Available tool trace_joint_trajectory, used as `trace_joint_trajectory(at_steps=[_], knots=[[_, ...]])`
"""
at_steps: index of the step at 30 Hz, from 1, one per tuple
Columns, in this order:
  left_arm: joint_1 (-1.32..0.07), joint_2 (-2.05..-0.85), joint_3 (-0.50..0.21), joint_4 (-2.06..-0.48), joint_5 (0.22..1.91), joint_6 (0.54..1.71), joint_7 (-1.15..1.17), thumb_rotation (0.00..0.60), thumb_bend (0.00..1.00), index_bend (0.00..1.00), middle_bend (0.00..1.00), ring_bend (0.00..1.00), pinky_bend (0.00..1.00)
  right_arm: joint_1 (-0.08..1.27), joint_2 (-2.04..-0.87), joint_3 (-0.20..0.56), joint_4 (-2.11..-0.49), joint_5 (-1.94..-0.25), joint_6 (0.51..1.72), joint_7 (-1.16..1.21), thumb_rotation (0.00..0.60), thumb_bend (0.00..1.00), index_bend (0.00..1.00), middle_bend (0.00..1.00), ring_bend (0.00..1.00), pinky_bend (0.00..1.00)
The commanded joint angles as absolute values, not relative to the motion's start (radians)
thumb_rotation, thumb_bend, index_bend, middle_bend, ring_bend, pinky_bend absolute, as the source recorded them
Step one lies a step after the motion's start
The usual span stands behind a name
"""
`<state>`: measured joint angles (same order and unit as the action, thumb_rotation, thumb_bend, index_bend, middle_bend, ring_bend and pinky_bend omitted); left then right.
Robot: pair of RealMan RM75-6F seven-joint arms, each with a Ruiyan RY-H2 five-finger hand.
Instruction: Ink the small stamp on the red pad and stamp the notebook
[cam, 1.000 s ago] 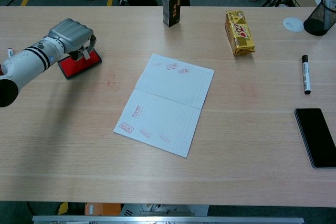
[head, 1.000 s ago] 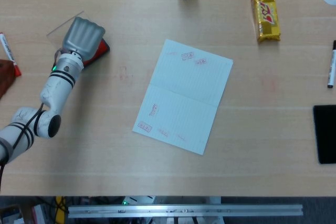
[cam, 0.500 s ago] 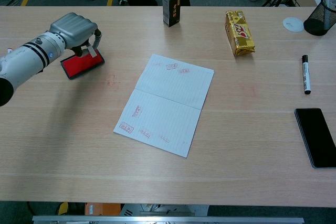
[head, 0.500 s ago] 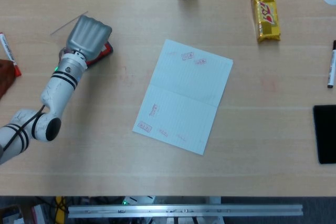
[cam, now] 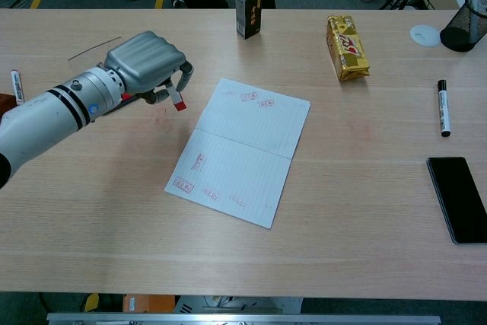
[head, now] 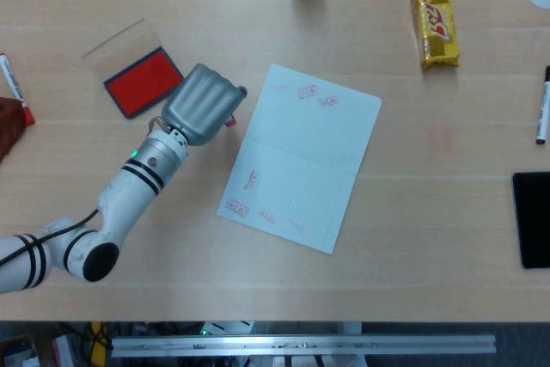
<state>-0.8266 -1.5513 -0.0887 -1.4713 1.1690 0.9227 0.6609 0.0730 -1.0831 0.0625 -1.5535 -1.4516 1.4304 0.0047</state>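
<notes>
Holding the small stamp point(cam: 178, 101) in my left hand point(cam: 147, 62), just off the notebook's point(cam: 240, 150) left edge.

Fingers curl around the stamp, its red face pointing down, above bare table between the red pad point(head: 143, 82) and the open notebook. I see the pad uncovered in head view, behind the hand. Notebook lies flat with several red marks on both pages. Right hand isn't in either view.

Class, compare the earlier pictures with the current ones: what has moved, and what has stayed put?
The left hand, holding the small stamp, has left the red ink pad and travelled right toward the notebook, still moving beside its left edge. Pad slid slightly right; notebook and everything else on the table kept their places.
</notes>
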Motion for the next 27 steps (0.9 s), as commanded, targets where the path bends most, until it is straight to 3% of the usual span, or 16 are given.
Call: trace_joint_trajectory(at_steps=[1,27], knots=[[-0.83,-1.564,-0.067,-1.52,1.182,0.942,0.711,0.6,0.34,0.61,1.0,1.0,1.0,0.072,-1.081,0.062,-1.552,-1.451,1.431,0.007,0.6,0.31,0.23,0.32,0.23,0.26],[-0.831,-1.725,-0.016,-1.426,1.215,0.957,0.793,0.6,0.34,0.61,1.0,1.0,1.0,0.066,-1.079,0.062,-1.54,-1.443,1.429,0.019,0.6,0.31,0.23,0.33,0.23,0.26]])
